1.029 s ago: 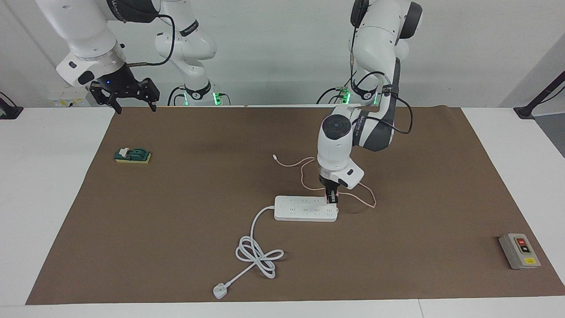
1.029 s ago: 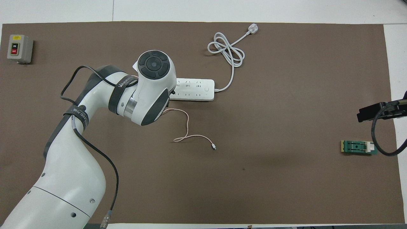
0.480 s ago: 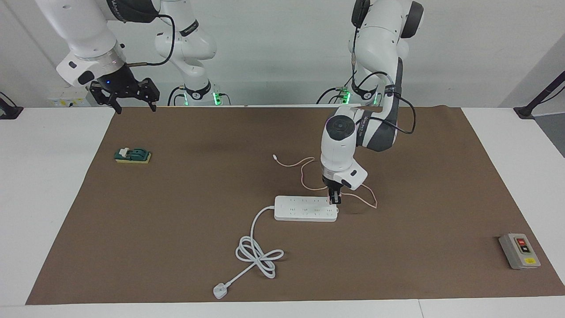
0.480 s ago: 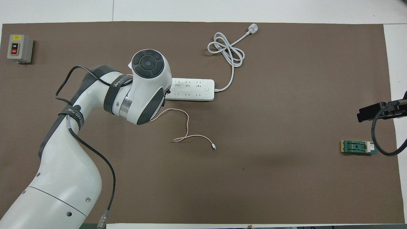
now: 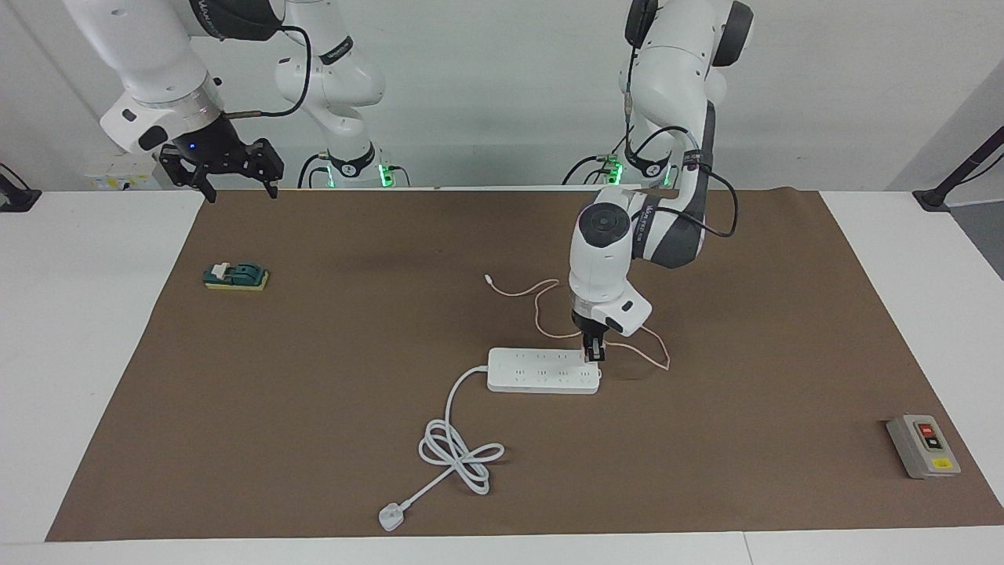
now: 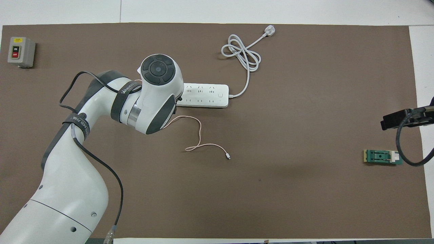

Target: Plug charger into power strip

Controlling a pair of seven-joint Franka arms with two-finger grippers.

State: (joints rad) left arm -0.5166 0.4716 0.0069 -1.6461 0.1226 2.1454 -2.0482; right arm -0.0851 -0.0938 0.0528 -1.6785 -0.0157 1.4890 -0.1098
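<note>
Charger (image 5: 594, 351) held at the power strip (image 5: 541, 370) end, frame centre, pinched by the left gripper (image 5: 594, 355). Judged light, rigid; best held by its cube sides; cable (image 5: 541, 302) limp. Right gripper (image 5: 232, 174) waits spread, upper left.

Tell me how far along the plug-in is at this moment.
Done: the left gripper is down at the power strip's end toward the left arm, the charger's cable trailing from it. In hand: the insertion; whether the charger is seated is hidden. Left: letting go. The right gripper waits, open, above the table's edge.
</note>
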